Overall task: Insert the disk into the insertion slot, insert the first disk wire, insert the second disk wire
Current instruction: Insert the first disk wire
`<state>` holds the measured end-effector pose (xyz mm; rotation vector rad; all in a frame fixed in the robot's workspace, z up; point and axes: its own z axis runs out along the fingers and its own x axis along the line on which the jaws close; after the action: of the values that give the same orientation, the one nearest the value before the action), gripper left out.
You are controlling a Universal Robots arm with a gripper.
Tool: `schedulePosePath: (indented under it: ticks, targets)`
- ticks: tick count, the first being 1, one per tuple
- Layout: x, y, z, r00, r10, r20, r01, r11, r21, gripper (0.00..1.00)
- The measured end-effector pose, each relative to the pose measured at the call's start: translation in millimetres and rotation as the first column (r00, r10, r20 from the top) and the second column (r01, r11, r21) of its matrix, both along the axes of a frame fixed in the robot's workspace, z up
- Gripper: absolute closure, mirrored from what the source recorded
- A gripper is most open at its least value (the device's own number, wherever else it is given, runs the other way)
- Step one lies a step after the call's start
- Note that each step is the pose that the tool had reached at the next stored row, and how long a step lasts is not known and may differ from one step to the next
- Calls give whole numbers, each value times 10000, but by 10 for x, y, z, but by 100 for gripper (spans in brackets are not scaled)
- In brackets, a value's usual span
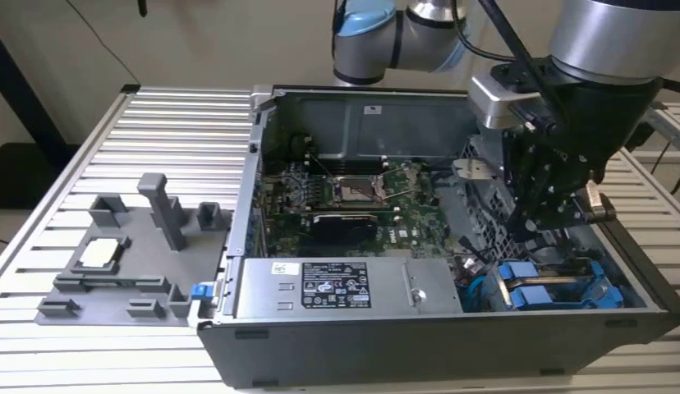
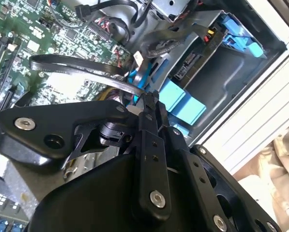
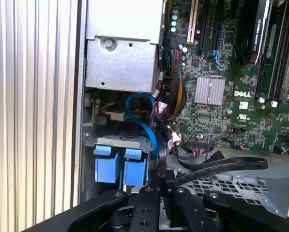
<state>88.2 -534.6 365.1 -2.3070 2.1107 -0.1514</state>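
The arm (image 1: 603, 49) reaches down into the open case (image 1: 450, 345), which sits on the slatted table (image 1: 176, 131). The gripper (image 1: 546, 228) hangs inside the case by its wall on the exterior view's right, above the drive bay.

In the first wrist view its fingers (image 3: 152, 166) are drawn together, pinched on a flat black cable. The blue wire loops up from beside the fingertips towards the metal housing above the bay. The flat black cable (image 3: 221, 166) runs out sideways from the gripper and lies over the perforated metal there.

The disk (image 1: 537, 294) sits in the bay in the case's near corner on the exterior view's right. Its blue carrier tabs face upward and stand just below the gripper, apart from it. I cannot tell whether any wire is plugged into it.

The power box (image 1: 340, 287) lies along the near edge of the case, just beside the disk bay. The green board (image 1: 351, 193) covers the floor of the case behind it.

A grey fixture (image 1: 132, 246) with upright posts stands on the table outside the case, near the table's edge on the exterior view's left, well apart from the gripper.
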Motion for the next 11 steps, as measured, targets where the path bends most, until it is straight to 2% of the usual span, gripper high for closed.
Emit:
schedulePosePath:
  ticks: [6, 11]
  targets:
    - [71, -129, 0, 9999, 1, -137, 0, 10000, 77, 84]
    - [147, -180, 0, 9996, 3, -274, 3, 9998, 210, 84]
